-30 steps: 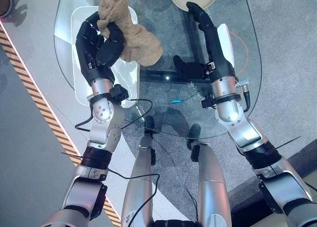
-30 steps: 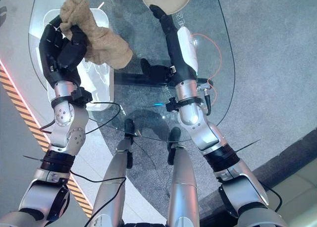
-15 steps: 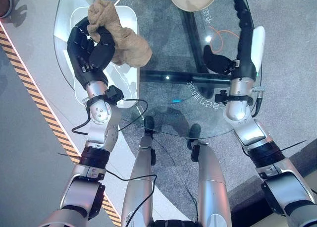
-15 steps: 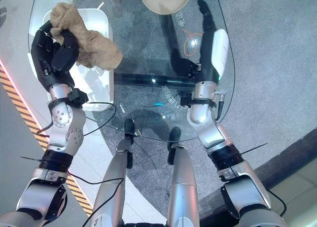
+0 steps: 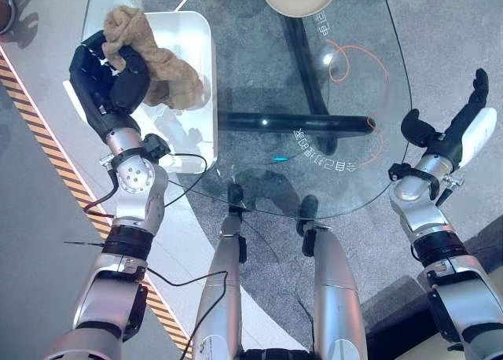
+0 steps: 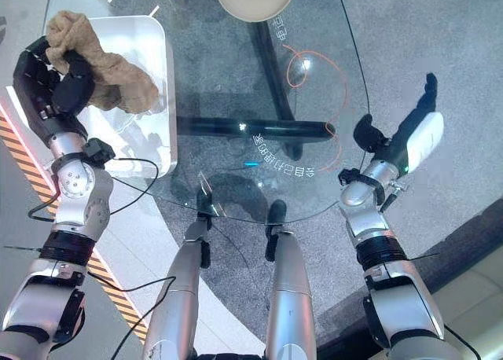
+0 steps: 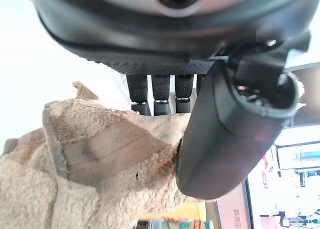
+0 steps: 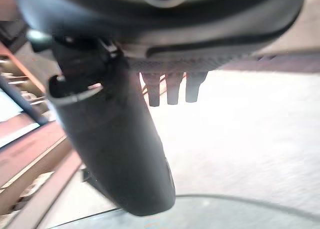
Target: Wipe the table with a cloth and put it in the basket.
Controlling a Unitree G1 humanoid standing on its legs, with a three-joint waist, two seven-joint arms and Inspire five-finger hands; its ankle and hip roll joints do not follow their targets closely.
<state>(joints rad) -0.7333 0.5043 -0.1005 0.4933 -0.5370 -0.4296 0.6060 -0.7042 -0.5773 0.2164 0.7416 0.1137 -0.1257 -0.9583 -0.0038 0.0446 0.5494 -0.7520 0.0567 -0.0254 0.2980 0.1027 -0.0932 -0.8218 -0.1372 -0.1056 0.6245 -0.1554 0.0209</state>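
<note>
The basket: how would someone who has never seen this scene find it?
Find the round glass table, then go to its left edge, near the left hand clutching the tan cloth. The basket is the white, rounded rectangular tub there, standing on the glass.

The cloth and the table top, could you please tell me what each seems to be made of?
The cloth looks like tan terry: fuzzy looped pile, soft folds in the left hand. The table top appears to be clear glass: floor and dark frame show through it.

The cloth (image 5: 161,65) is fuzzy tan terry, the basket (image 5: 192,77) glossy white plastic, the table (image 5: 314,101) smooth clear glass.
</note>
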